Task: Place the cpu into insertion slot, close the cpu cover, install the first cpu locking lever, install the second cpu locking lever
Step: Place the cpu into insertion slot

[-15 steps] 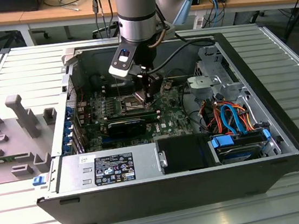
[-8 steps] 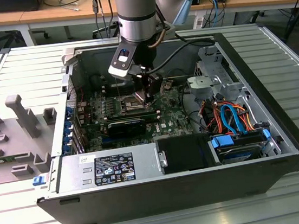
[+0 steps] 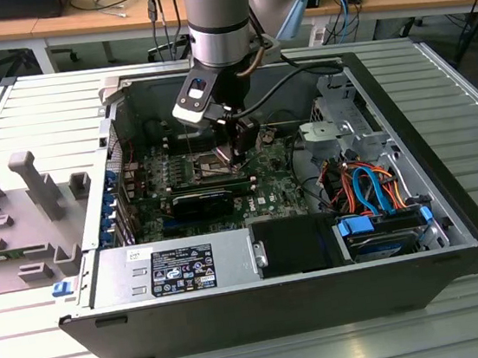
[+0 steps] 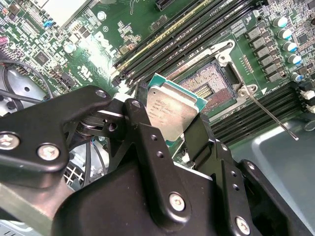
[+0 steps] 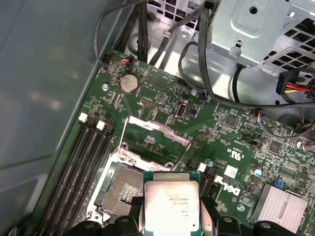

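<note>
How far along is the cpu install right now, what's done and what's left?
Picked up: the gripper is shut on the small square silver-topped cpu, holding it near the square silver-rimmed insertion slot, which is empty. Left: seating it, closing the thin silver frame cpu cover, which stands open, and both locking levers; one thin metal lever sticks out unlatched.

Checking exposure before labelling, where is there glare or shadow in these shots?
First wrist view: the cpu lid glares pale. Second wrist view: the claw holding it is dark against the lit board. Exterior view: the table slats glare nearest the camera.
</note>
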Controlling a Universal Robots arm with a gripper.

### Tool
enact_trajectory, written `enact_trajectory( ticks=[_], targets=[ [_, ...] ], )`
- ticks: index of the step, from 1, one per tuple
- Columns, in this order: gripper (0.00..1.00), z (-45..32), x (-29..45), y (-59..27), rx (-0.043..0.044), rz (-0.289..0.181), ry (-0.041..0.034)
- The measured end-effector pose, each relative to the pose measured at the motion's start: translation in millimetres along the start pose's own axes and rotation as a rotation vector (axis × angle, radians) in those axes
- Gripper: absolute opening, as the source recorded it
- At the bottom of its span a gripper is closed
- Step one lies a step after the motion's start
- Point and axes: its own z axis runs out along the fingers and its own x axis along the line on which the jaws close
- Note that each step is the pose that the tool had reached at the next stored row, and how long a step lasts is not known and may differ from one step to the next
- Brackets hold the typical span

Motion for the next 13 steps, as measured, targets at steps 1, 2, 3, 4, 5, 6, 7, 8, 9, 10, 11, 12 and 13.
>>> enact_trajectory(
  ticks=[1, 2, 3, 4, 5, 6, 7, 8, 9, 10, 11, 12, 13],
  targets=[
    [0.54, 0.0, 0.0, 0.0, 0.0001, 0.002, 0.0],
    [0.54, 0.0, 0.0, 0.0, 0.0002, 0.004, 0.0],
    [0.54, 0.0, 0.0, 0.0, 0.0002, 0.005, 0.0],
    [0.54, 0.0, 0.0, 0.0, 0.0003, 0.006, -0.0001],
    [0.54, 0.0, 0.0, 0.0, 0.0003, 0.008, -0.0001],
    [0.54, 0.0, 0.0, 0.0, 0.0003, 0.01, -0.0001],
    [0.54, 0.0, 0.0, 0.0, 0.0004, 0.011, -0.0001],
    [0.54, 0.0, 0.0, 0.0, 0.0004, 0.012, -0.0001],
    [0.54, 0.0, 0.0, 0.0, 0.0005, 0.014, -0.0002],
    [0.54, 0.0, 0.0, 0.0, 0.0006, 0.016, -0.0002],
    [0.54, 0.0, 0.0, 0.0, 0.0007, 0.019, -0.0002],
    [0.54, 0.0, 0.0, 0.0, 0.0007, 0.02, -0.0002],
    [0.54, 0.0, 0.0, 0.0, 0.0008, 0.021, -0.0003]
  ],
)
